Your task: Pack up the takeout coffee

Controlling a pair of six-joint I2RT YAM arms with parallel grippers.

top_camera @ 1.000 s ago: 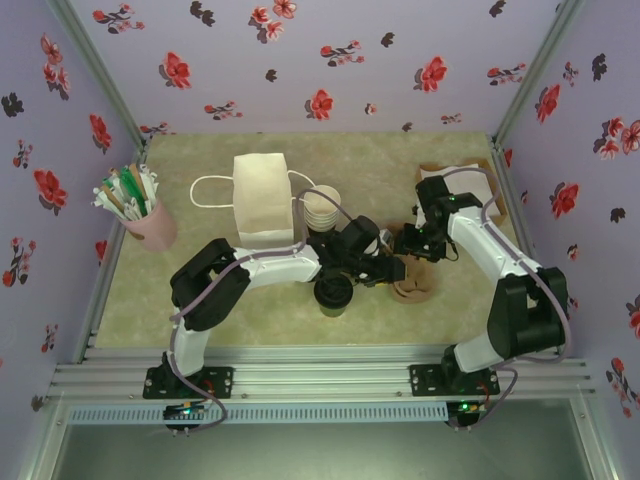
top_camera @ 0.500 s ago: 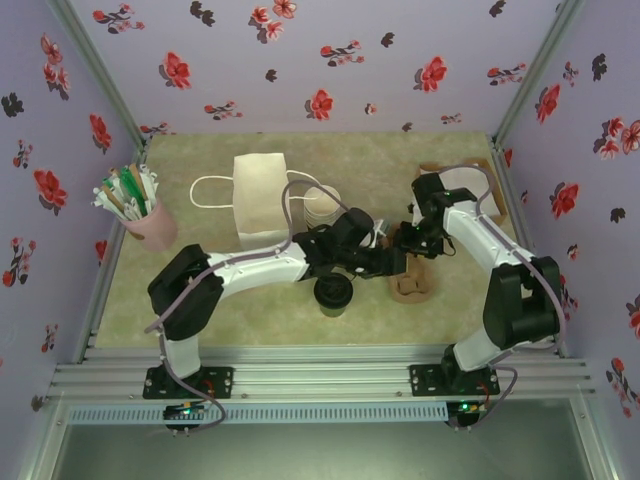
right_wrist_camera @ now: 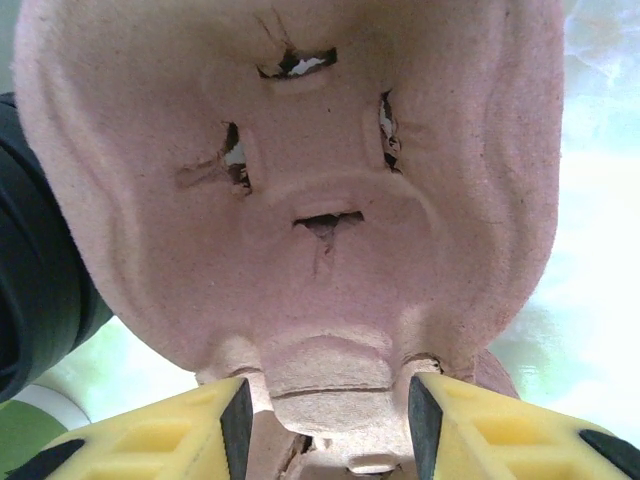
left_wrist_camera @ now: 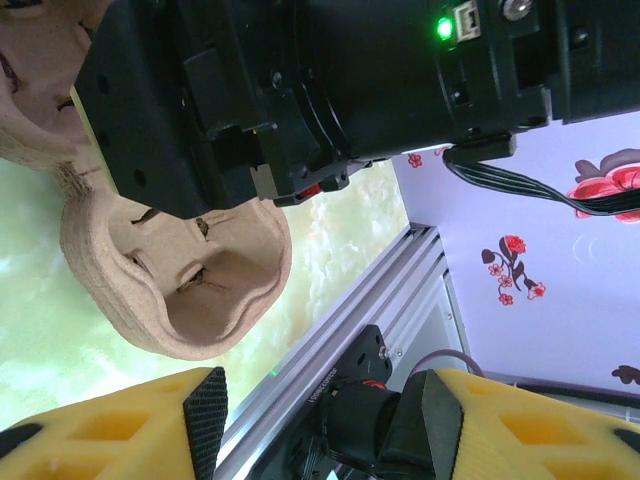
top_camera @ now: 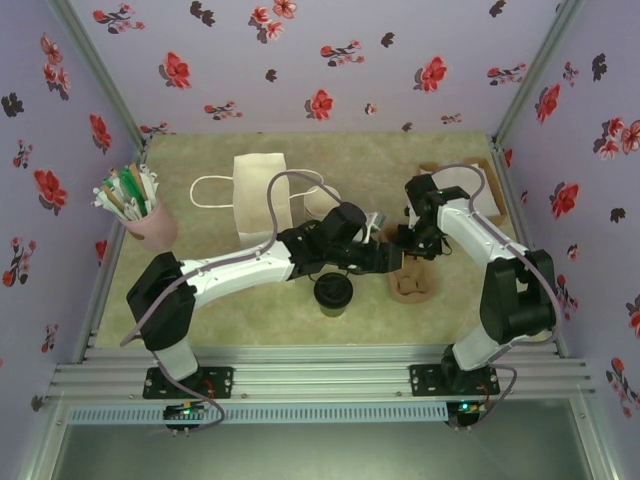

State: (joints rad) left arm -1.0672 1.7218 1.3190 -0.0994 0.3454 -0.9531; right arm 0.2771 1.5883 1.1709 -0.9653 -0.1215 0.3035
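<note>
Top view: the coffee cup [top_camera: 333,291] stands upright on the counter [top_camera: 200,300] just below the centre of the frame, with its black lid on. It is outside the white paper bag [top_camera: 262,200], which stands above and to the left of it. A stack of cups [top_camera: 320,203] stands against the bag's right side. A pink pot [top_camera: 148,226] of straws stands at the left edge of the counter.

The brown pulp cup carrier [top_camera: 412,285] lies right of the coffee cup, apart from it. Both arms reach in over the carrier's upper left end.

Left hand [top_camera: 385,260]: in the left wrist view its yellow fingers [left_wrist_camera: 110,430] stand apart at the bottom of the frame, with nothing between them. One empty pocket of the carrier [left_wrist_camera: 210,290] lies beyond them, and the black body of the right arm crosses the top of that frame.

Right hand [top_camera: 405,243]: in the right wrist view the fingers [right_wrist_camera: 170,435] stand apart above the middle of the carrier [right_wrist_camera: 300,180], with nothing gripped between the pads. The carrier's pocket is empty.
</note>
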